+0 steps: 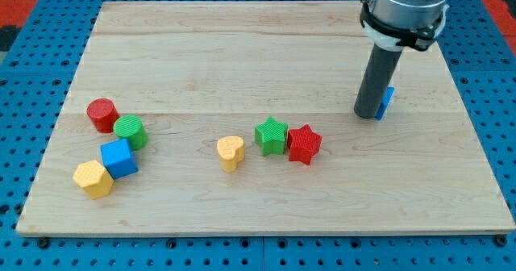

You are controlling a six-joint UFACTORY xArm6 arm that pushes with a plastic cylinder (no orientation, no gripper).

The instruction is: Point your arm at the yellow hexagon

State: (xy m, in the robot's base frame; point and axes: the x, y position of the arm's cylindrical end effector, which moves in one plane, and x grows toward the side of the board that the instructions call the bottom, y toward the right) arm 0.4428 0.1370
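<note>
- The yellow hexagon (93, 179) sits at the near-left part of the wooden board (266, 214), far to the view's left of my tip (369, 114) and nearer the view's bottom. It is a chunky block with ribbed, printed-looking sides and a flat top.
- That is the relation the move turns on, as I judge it: a long diagonal sweep from the tip toward the view's lower left, across most of the board.
- Touching the hexagon on the tip's side is a blue cube (119, 158), the same ribbed make, turned a little askew.
- Further toward the view's top, a green cylinder (130, 131) and a red cylinder (102, 114) stand touching each other, also well left of the tip.
- Roughly between hexagon and tip lies a yellow heart (230, 152); closer to the tip, a green star (272, 135) and a red star (304, 144) stand side by side, touching. I judge a straight path would run close to these three.
- The arm carries no pincer, so there is nothing spread or pressed together: only a straight dark rod, smooth and matte, under a grey collar.
- The tip rests on the far-right part of the board with a small blue block (387, 102) just behind it on the view's right, mostly hidden, so I cannot tell its shape.
- The board is pale planked wood on a blue pegboard (32, 77).
</note>
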